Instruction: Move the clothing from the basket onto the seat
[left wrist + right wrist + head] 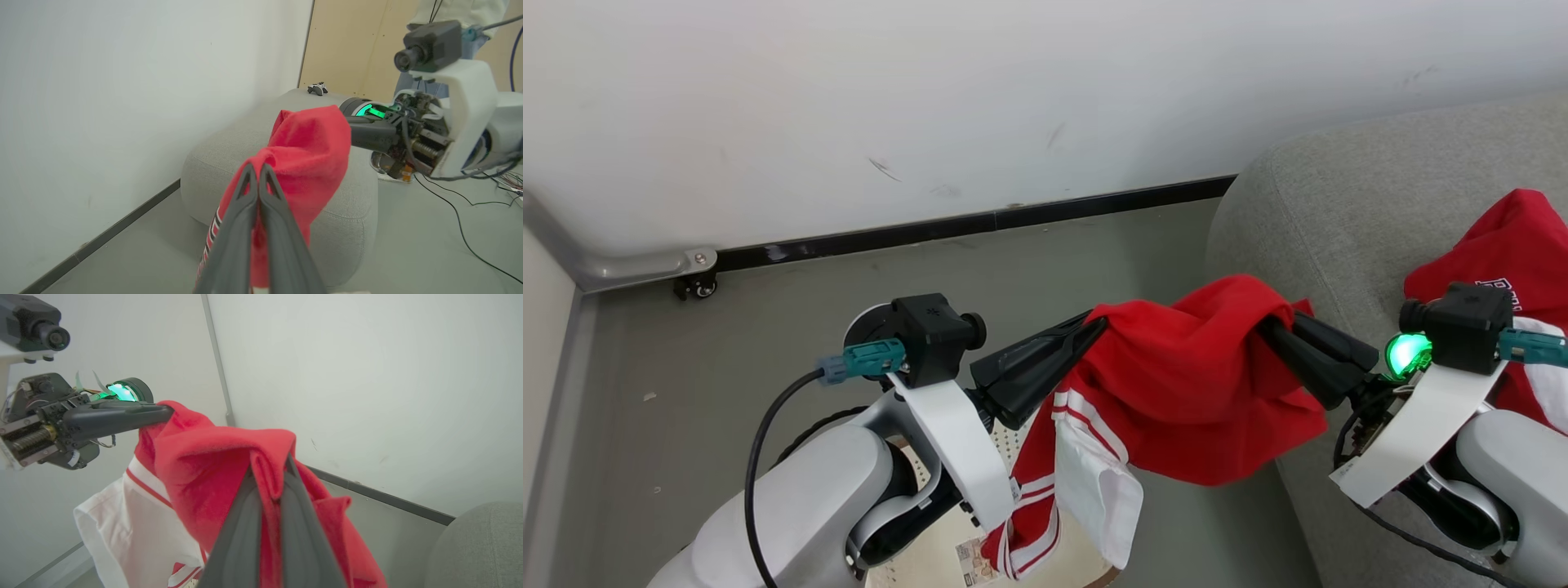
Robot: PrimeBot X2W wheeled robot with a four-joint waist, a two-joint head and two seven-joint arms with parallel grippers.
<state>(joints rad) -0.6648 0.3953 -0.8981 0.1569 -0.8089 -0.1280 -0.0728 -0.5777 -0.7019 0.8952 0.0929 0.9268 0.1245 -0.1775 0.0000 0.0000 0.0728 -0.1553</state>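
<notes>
In the head view my left end effector (1097, 324) and right end effector (1270, 327) are both clamped shut on the red jersey (1201, 384), which is slung between them in mid-frame. It hangs past the seat (1323, 212) edge, its white-striped tail dangling toward the basket (1009, 445) at the bottom. That tail worries me: I judge it could catch on the basket as I swing right, and a tug there might pull the cloth out of one pinch. A second jersey (1511, 245) already lies on the seat at far right, and a careless sweep could drag it off. In the left wrist view the left end effector (255, 167) has its jaws pressed together on a thin fold, with the seat (347, 212) behind and below. Such a small bite may slip if the arms spread apart. A small gadget (318, 88) sits on the far end of the seat, so I would keep clear of it. In the right wrist view the right end effector (271, 469) grips a bunched ridge of red. Most of the garment's weight hangs toward the lower left, so a drop near the seat's rounded corner could slide to the floor.
</notes>
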